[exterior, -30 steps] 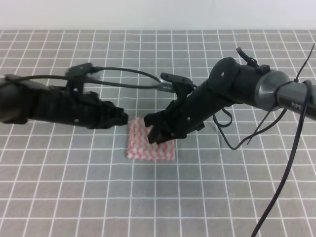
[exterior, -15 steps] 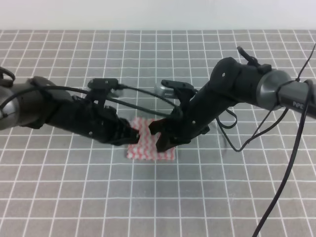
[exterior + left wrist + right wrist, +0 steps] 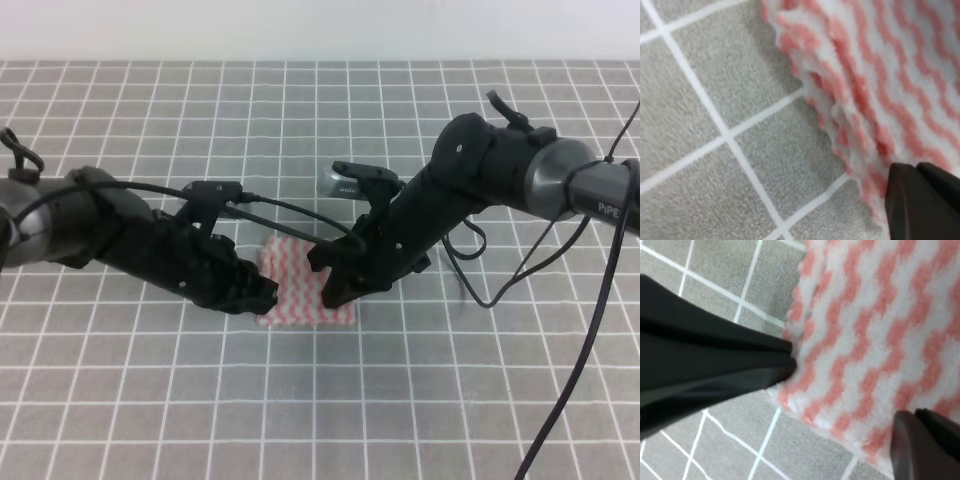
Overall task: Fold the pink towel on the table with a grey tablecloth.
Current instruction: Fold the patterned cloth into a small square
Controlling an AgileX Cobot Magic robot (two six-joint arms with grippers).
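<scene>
Exterior high view: both arms reach low toward the middle of the grey gridded surface [image 3: 420, 400], where the pink towel [image 3: 300, 292] lies folded small. Left gripper [image 3: 262, 296] at its left edge, right gripper [image 3: 330, 282] on its right part — finger spread cannot be told for either. Wrist views: fuzzy pile, pink-white zigzags, scalloped layered edge; dark fingers [image 3: 715, 365] touching the towel.
</scene>
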